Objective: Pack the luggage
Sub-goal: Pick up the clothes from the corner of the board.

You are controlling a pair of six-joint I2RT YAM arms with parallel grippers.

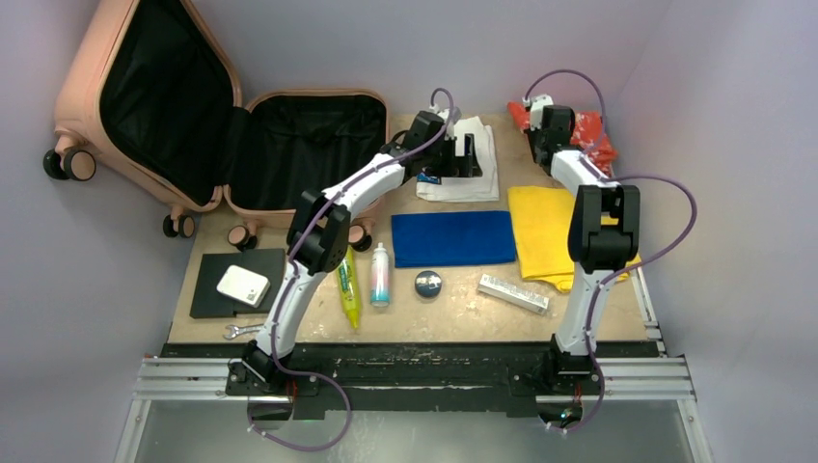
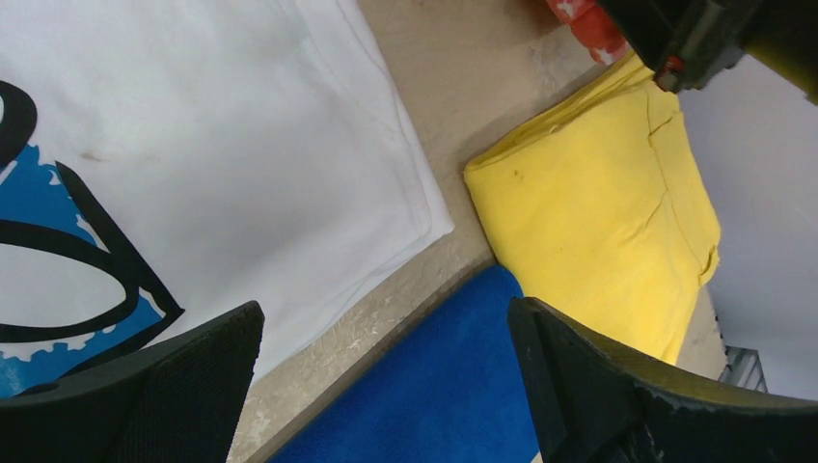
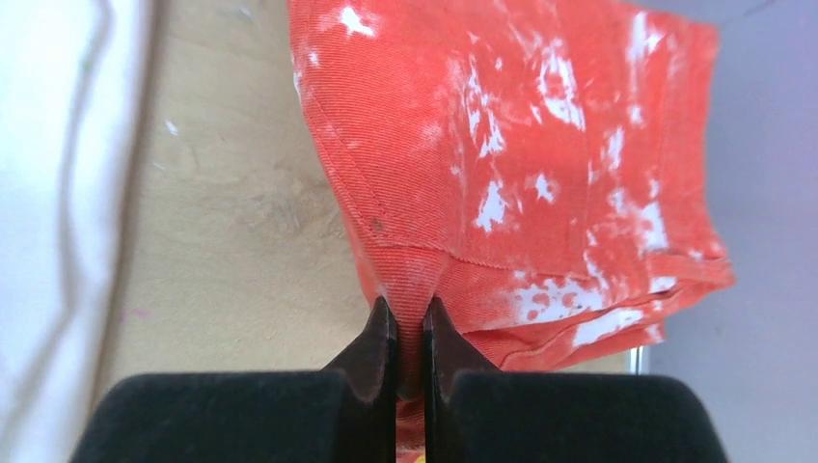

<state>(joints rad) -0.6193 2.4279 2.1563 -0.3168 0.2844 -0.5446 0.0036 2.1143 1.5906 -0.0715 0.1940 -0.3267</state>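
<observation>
Overall, plain pale lilac walls (image 1: 87, 289) enclose the workspace on three sides. The table (image 1: 463, 323) has a bare, light wood-grain top with scuff marks; an aluminium rail (image 1: 415, 371) runs along its near edge and carries both arm bases.

The luggage (image 1: 174, 106) lies open at the far-left corner. One half tilts up to the left, beyond the table edge; the other half lies on the table. The black lining of both halves faces up.

The yellow cloth (image 1: 545, 236) lies folded at the right. The blue towel (image 1: 453, 238) lies just beside it, at centre. The shirt (image 1: 477, 164), white with a blue-and-black print, lies behind the towel. The red cloth (image 3: 540, 164), speckled white, lies at the far-right corner.

The left gripper (image 2: 386, 386) hangs over the near corner of the shirt, fingers wide apart, nothing between them. The right gripper (image 3: 410, 338) is pinched on a fold at the edge of the red cloth.

A black pad (image 1: 217, 304) lies at the near left, with a white box (image 1: 243, 285) on it. To its right lie a yellow-green tube (image 1: 348, 289), a white bottle (image 1: 380, 275), a round tin (image 1: 428, 283) and a silver bar (image 1: 513, 293). A wrench (image 1: 241, 331) lies near the left base.
</observation>
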